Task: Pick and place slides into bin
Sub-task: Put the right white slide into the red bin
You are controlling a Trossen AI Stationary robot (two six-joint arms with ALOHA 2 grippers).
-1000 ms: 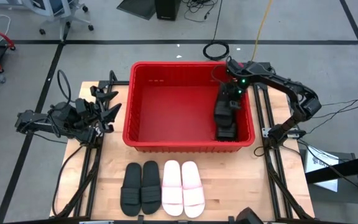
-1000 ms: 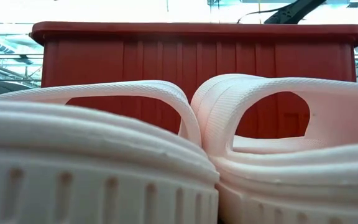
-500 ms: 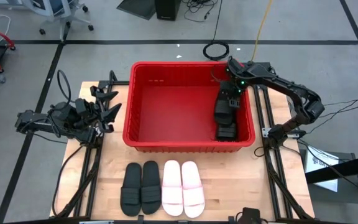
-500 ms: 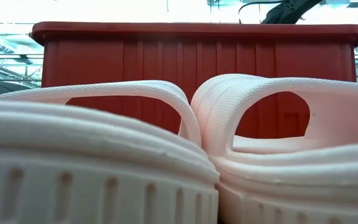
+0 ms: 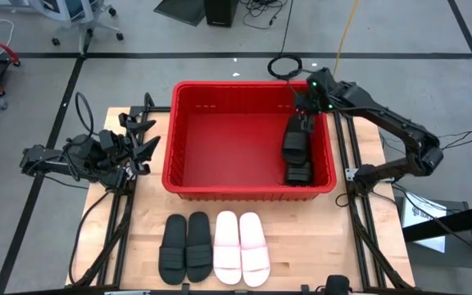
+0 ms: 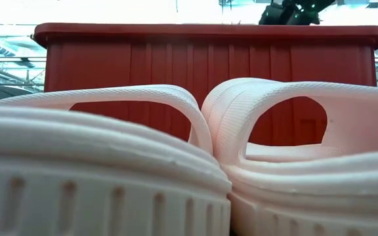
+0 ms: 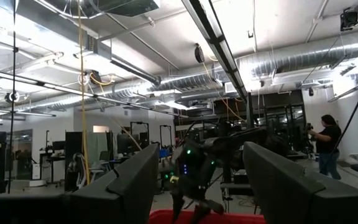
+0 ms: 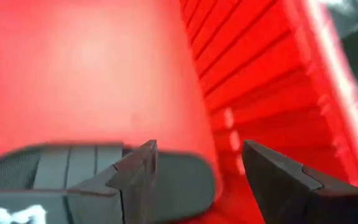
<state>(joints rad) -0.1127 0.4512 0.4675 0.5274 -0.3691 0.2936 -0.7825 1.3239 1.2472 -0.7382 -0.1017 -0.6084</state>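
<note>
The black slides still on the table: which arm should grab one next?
Probably left. The black slides lie on the table's left front side, nearer the left tool, which waits open beside the bin. The right tool is open too, but farther off, above the bin's far right corner.

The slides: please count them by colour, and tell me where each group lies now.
Black slides on the table: 2
White slides on the table: 2
Black slides in the red bin: 2, along its right wall
Total: 6 slides
</note>
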